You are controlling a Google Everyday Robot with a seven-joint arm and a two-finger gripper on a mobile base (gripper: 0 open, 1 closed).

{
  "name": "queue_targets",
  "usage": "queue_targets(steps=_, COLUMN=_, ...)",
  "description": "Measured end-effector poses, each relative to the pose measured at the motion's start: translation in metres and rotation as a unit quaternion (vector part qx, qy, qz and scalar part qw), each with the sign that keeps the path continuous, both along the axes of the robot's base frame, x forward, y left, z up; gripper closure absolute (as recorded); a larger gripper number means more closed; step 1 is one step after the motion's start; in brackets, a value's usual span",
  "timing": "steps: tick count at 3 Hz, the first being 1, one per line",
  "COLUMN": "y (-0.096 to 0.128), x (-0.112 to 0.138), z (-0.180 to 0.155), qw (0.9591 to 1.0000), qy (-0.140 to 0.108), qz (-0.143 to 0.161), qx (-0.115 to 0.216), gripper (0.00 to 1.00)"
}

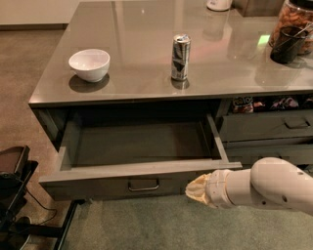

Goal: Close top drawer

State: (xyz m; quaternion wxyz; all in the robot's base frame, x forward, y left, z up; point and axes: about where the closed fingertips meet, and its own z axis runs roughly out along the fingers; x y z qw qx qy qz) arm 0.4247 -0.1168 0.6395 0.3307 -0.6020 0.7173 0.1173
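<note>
The wide dark grey top drawer [98,181] stands pulled far out below the grey countertop [137,44], its box empty, so expect it light, stiff and easy-sliding. Your pale gripper [197,190] sits at its flat front, right of the small metal loop handle [143,185]; it is closed. Push the front squarely.

Likely an office break area or kitchenette. A glossy grey counter [146,29] over stacked drawers carries a white bowl [89,64], a drink can [180,57] and, at far right, a snack jar [289,13] behind a dark cup [287,45]. Packaged snacks [244,103] show in the neighbouring stack. Carpet [146,229] covers the floor. The pincer [198,189] sits low, at the open top drawer [98,183] front's right end.
</note>
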Motion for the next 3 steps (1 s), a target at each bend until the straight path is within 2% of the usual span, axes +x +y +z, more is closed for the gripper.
queue_targets(steps=1, y=0.002, x=0.007, z=-0.008, qw=0.9996, qy=-0.024, qz=-0.007, qx=0.01, gripper=1.0)
queue_targets(steps=3, y=0.0, x=0.027, z=-0.015, qw=0.9962, qy=-0.083, qz=-0.023, qx=0.013, gripper=1.0)
